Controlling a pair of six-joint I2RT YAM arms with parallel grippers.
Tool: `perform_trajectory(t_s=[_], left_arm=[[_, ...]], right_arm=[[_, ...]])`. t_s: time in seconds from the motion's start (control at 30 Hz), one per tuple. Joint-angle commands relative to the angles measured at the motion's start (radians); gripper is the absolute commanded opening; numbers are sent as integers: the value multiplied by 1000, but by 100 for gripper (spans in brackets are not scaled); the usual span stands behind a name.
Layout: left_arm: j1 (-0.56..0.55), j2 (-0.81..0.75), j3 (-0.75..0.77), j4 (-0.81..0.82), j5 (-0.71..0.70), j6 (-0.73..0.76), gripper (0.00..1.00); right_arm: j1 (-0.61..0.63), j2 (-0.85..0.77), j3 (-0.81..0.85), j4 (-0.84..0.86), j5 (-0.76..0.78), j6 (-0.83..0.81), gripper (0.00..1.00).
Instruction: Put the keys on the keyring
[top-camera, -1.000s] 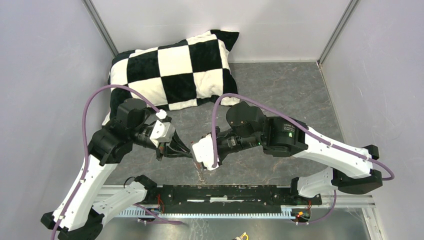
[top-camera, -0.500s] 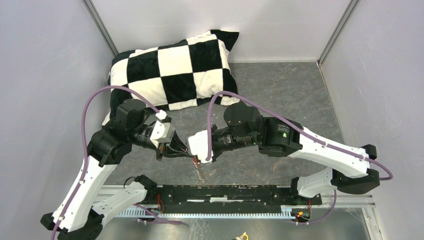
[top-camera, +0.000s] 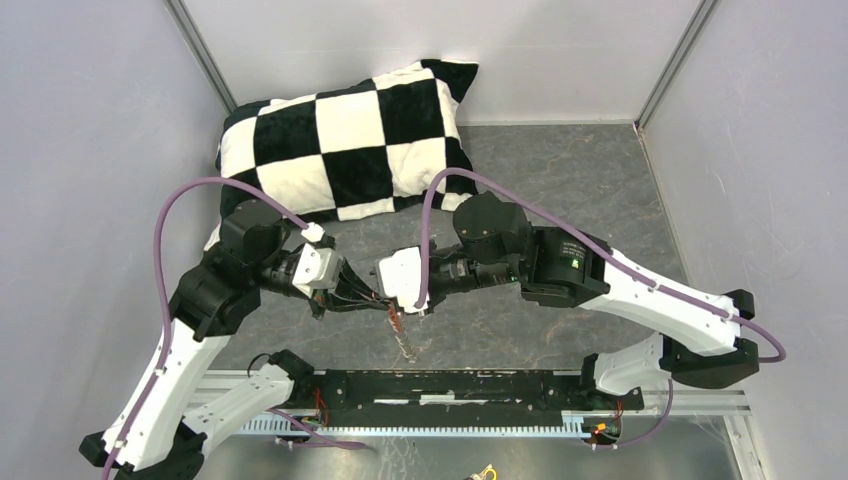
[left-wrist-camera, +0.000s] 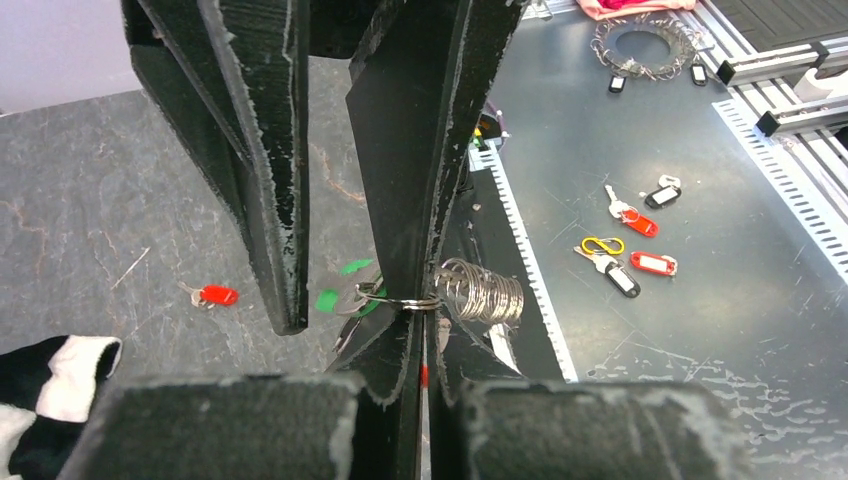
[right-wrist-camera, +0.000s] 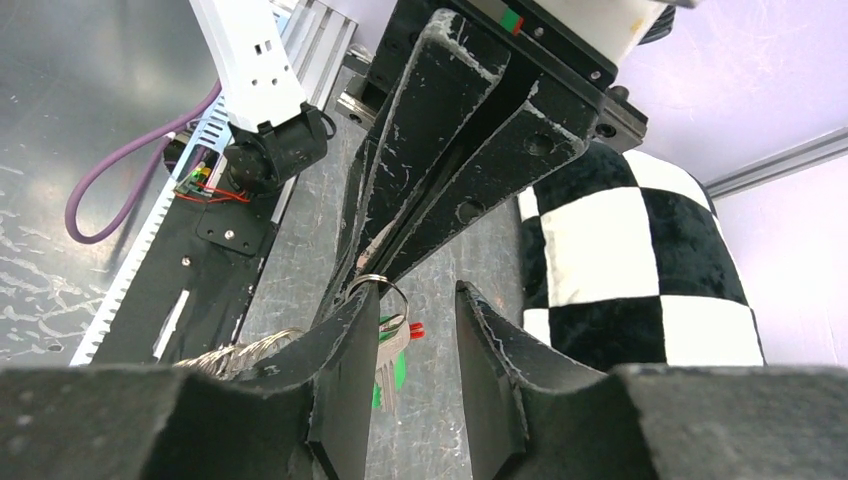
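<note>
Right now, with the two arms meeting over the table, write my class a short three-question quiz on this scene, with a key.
1. True or false: the left jaws stand open.
2. What lies at the back of the table? A. a checked pillow. B. a metal bowl. C. a cardboard box.
3. Fill in: in the left wrist view, the key lying loose on the table has a ____ head.
Key: 1. False: they are shut on the ring. 2. A. 3. Red.
</note>
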Motion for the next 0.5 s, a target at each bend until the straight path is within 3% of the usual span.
perform_trajectory(t_s=[0.0,0.47], left_arm=[[-1,-12,2,88,30,-12,2],[-2,-18,-3,89,43,0,2]], right_arm=[[-23,26,66,-48,-50,6,41],[-59,41,130,-78,-150,19,44]])
